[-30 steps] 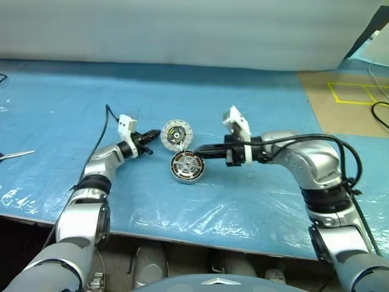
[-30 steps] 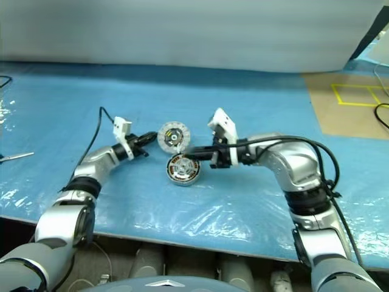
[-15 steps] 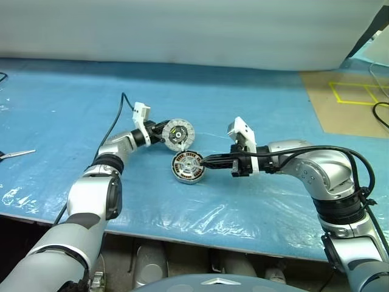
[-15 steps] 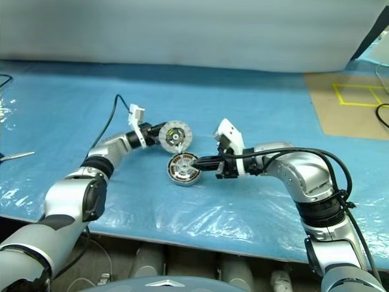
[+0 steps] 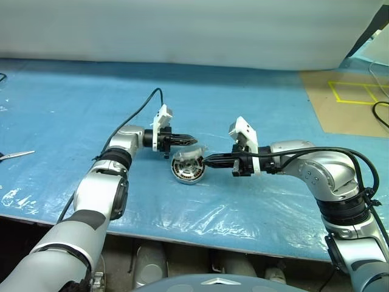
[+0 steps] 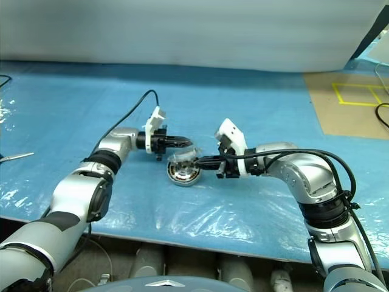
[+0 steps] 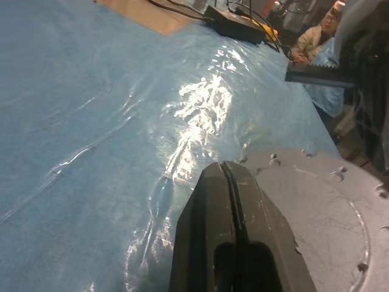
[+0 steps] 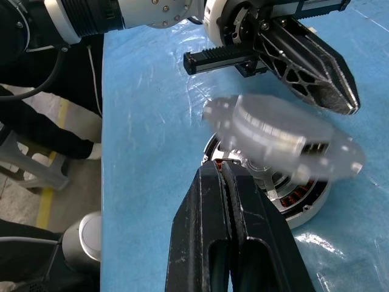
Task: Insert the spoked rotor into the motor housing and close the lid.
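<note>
The motor housing (image 5: 184, 174) sits on the blue table, its copper-brown windings (image 8: 299, 196) showing under the lid. Above it, tilted and blurred, is the lid (image 8: 285, 137), its plain grey face (image 7: 328, 213) up. It covers the housing's far rim, but the spoked rotor is partly visible. My left gripper (image 5: 191, 140) is shut and points right, its tip just over the lid's far edge, holding nothing. My right gripper (image 5: 206, 161) is shut too, with its tip at the housing's right rim. The left gripper's fingers (image 8: 316, 67) sit just behind the lid in the right wrist view.
A pair of scissors (image 5: 16, 155) lies at the table's far left. A brown patch with yellow tape (image 5: 355, 92) lies on the table's far right part. The table's front edge (image 5: 200, 240) runs close below both arms. A person (image 7: 313, 38) sits far off.
My left gripper swung to the right behind the housing. The lid, lying white-face-up beside the housing before, has tipped over onto it. My right gripper stayed at the housing's right rim.
</note>
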